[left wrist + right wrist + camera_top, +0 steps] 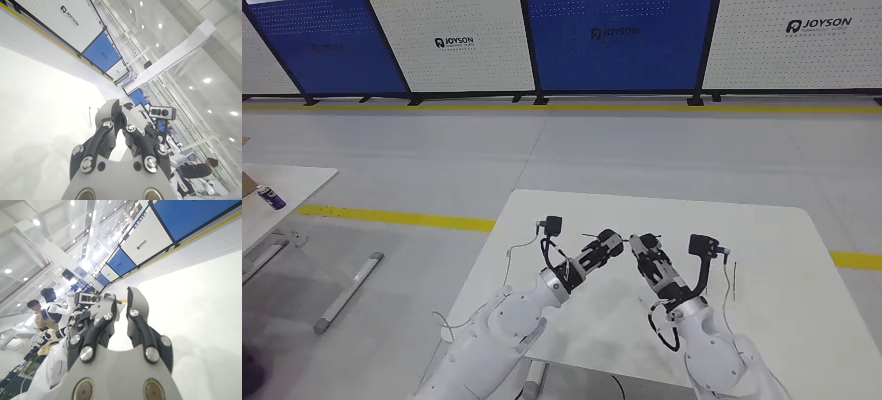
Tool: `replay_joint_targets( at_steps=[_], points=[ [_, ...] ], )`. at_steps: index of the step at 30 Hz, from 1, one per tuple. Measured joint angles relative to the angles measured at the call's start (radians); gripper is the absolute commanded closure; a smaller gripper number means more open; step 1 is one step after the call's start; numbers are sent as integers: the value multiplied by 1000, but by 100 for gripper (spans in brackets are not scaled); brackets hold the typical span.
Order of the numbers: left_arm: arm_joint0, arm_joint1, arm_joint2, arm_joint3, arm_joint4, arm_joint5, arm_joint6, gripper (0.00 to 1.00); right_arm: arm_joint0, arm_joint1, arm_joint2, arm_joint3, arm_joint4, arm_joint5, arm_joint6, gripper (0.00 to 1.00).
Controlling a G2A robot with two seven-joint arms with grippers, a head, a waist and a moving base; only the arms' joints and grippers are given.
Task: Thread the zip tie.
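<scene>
Although hard to read in fine detail, take the left gripper [121,106] as pressed together on a thin black strip jutting across one of its fingers [106,113], most likely the zip tie [108,118]. Cannot tell head from tail there, so settle that first. Treat this grip as the anchor: no squeezing harder, no rolling the wrist, no letting the strip swivel between the pads.

Just opposite, nearly tip to tip, find the right gripper [122,298] spread and pinching nothing, both raised above the middle of the white table [782,230]. Judged as the lining-up stage, with threading not yet done.

For a clean pass, bring the spread jaws around the free end squarely, not at a slant, and close only once sure of the strip lying flat between the pads. Then aim the pointed end straight along the axis of the head's slot, ridged side facing the catch, and feed in short, slow pushes. Expect buckling from any sideways shove on so limp a strip. Stay clear of the tabletop to avoid snagging.

Further out, off beside the right arm, note the spare ties [90,117] lying flat on the table, well apart from both grippers. Leave alone unless dropping the held one.
</scene>
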Motion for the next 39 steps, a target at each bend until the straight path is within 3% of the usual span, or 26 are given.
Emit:
replay_joint_targets(
  at_steps=[4,6,8,11,39],
  points=[
    [-5,-2,4,4,3,13,14,100,-7,1,3,-2,-10,-9,-11,69],
    [-6,-3,5,4,5,18,20,100,-12,2,5,-4,-16,-13,-17,81],
    [-7,-3,6,4,5,22,24,100,-16,3,7,-6,-20,-17,-22,84],
    [-7,-4,7,2,3,23,27,100,-21,4,15,-8,-19,-21,-28,100],
    [8,-3,14,-12,13,-3,6,100,-18,9,16,-9,-40,-32,-4,100]
  ],
)
